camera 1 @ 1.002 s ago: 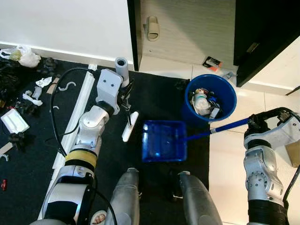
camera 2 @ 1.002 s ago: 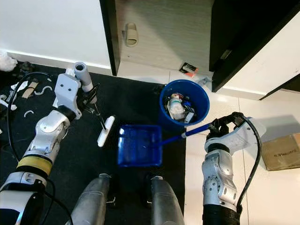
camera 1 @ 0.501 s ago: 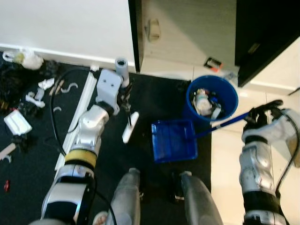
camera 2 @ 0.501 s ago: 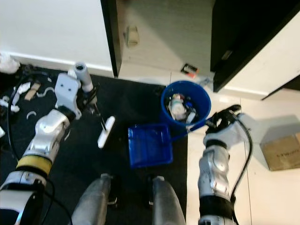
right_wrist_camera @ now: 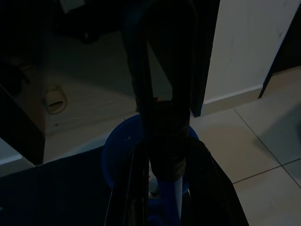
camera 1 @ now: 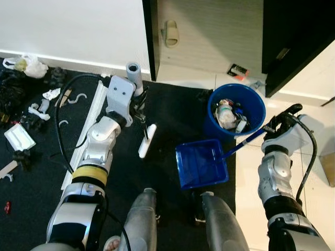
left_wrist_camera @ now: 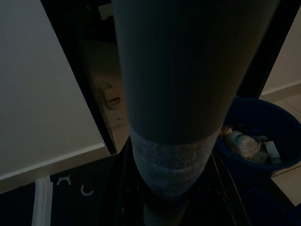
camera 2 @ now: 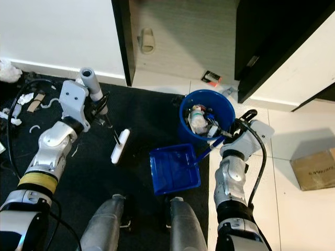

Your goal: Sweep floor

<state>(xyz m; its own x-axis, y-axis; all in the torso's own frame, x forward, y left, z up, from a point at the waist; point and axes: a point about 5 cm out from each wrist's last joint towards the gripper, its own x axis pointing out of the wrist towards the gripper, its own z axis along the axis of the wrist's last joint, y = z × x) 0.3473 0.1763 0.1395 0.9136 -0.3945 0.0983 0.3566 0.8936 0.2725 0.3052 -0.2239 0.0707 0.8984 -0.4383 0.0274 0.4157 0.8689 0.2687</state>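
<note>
The blue dustpan [camera 1: 201,164] lies on the black mat [camera 1: 172,112], its handle clamped in the right gripper [camera 1: 273,125] beside the blue bin [camera 1: 235,110]. Beyond it, the left gripper [camera 1: 137,109], arm extended forward, closes on the broom [camera 1: 146,140]; its fingertips are hard to make out.

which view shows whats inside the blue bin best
The left eye view: the blue bin opens toward the camera, trash visible. The right eye view shows much the same. The left wrist view catches it dimly beside the broom handle; the right wrist view shows little beyond its rim.
</note>
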